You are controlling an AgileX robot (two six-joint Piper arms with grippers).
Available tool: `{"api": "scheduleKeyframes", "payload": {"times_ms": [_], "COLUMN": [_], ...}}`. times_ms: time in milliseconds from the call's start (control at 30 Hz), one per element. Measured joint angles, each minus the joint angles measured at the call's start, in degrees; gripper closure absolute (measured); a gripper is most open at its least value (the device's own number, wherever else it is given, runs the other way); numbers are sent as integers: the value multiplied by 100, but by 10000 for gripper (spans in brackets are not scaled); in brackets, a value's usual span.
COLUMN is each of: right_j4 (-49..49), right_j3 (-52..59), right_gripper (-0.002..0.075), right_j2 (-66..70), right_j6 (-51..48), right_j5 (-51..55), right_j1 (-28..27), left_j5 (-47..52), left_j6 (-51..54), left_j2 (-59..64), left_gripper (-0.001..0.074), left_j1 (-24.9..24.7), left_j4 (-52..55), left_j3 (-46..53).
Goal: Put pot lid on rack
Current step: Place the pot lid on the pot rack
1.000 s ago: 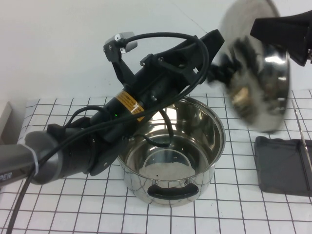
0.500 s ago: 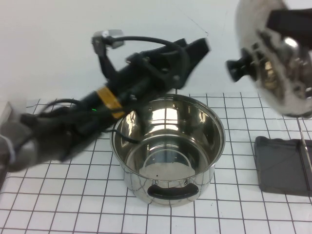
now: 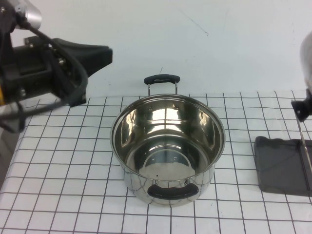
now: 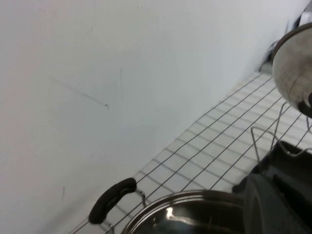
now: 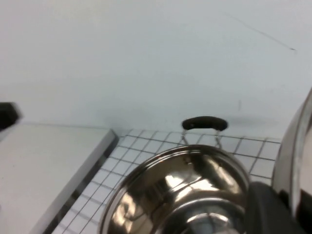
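Note:
The pot lid (image 3: pixel 307 63) hangs on edge at the far right of the high view, mostly cut off, its black knob (image 3: pixel 302 110) facing left above the rack (image 3: pixel 282 165). The left wrist view shows the lid (image 4: pixel 292 68) above the rack's wire rods (image 4: pixel 273 139). My right gripper (image 5: pixel 290 209) is shut on the lid's rim (image 5: pixel 292 156); it is out of the high view. My left gripper (image 3: pixel 95 54) is raised at the far left, well clear of the lid, and it also shows in the left wrist view (image 4: pixel 280 204).
A deep steel pot (image 3: pixel 168 146) with two black loop handles stands in the middle of the checked mat, between the left arm and the rack. It also shows in the right wrist view (image 5: pixel 185 195). A white wall runs behind the table.
My left arm has pulled back to the far left, away from the lid's knob. The lid has moved right, held by the right gripper, and now hangs over the rack.

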Motion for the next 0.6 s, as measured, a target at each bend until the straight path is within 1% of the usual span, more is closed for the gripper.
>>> {"api": "scheduleKeyframes", "payload": {"times_ms": [100, 200, 300, 400, 600], "right_j4": [656, 1271, 1591, 1691, 1732], "right_j3": [432, 670, 782, 803, 803], "right_gripper": [706, 706, 706, 706, 706], "right_j2": [62, 152, 308, 501, 901], "right_j6": [-673, -1319, -1706, -1898, -2028], "right_j5": [-312, -458, -580, -666, -674], "right_j1": [-7, -21, -29, -29, -29], "left_j5": [313, 323, 323, 323, 251], "left_j6": [-611, -968, -1089, -1115, -1124], "left_j2": [-582, -965, -1250, -1458, -1689], "left_gripper": [734, 735, 735, 735, 736], "left_j1": [-68, -73, -73, -73, -73], "left_j4": [905, 1258, 1310, 1310, 1310], "left_j3": [0, 0, 115, 274, 536]}}
